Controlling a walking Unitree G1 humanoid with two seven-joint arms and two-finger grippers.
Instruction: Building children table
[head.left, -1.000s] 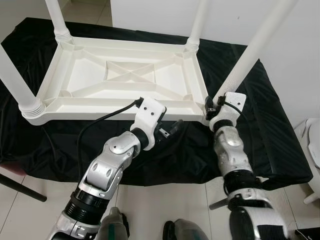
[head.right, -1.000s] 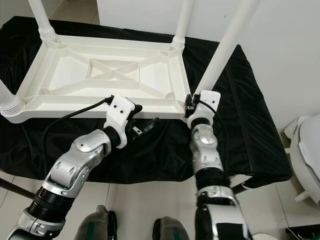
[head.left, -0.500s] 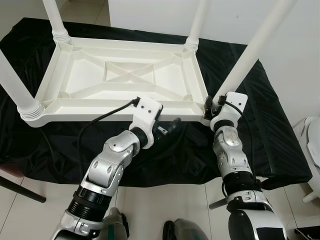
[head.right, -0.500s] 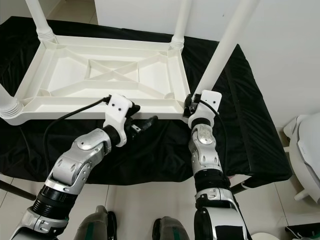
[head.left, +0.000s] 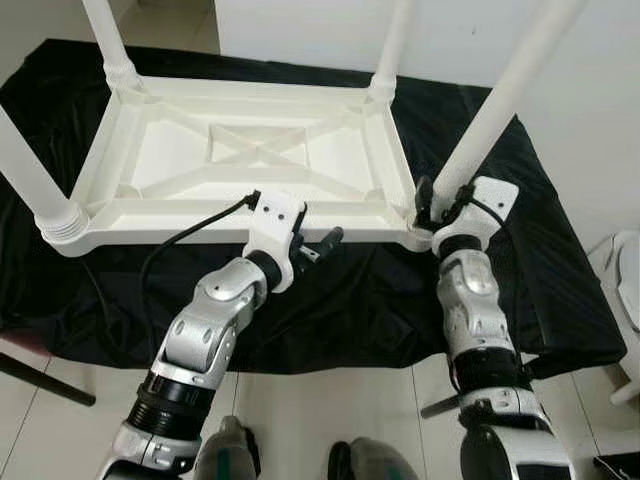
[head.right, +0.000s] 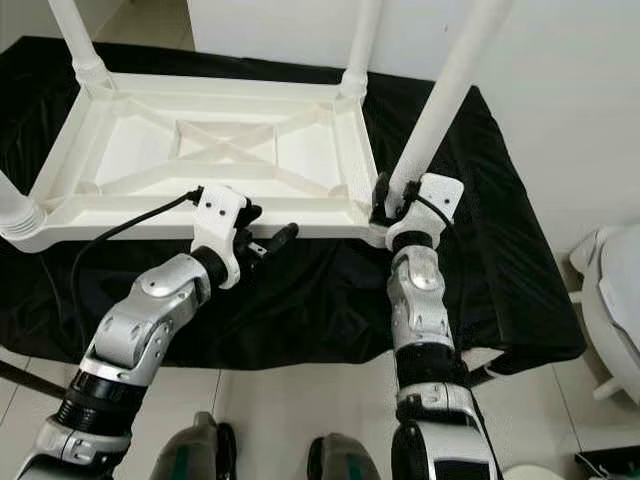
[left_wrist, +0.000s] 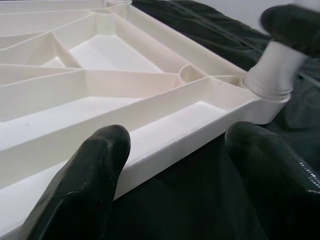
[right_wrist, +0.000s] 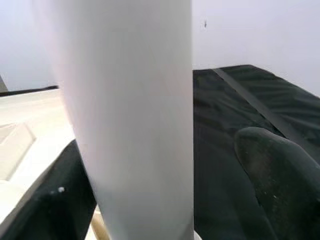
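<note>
Two jointed silver arms with black bands, each ending in a white wrist block; black cable loops from the left gripper (head.left: 318, 244); right gripper (head.left: 432, 200) black-fingered.

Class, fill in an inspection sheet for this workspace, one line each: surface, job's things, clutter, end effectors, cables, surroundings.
Surface: black cloth draped over a low platform.
Job's things: white plastic table lying upside down; four legs stand in its corner sockets.
Clutter: nothing seen.
End effectors: left end effector open beside the table's near rim; right end effector at the base of the near right leg, fingers on either side of it, one apart from it.
Cables: black cable from the left wrist.
Surroundings: white wall, tiled floor.
</note>
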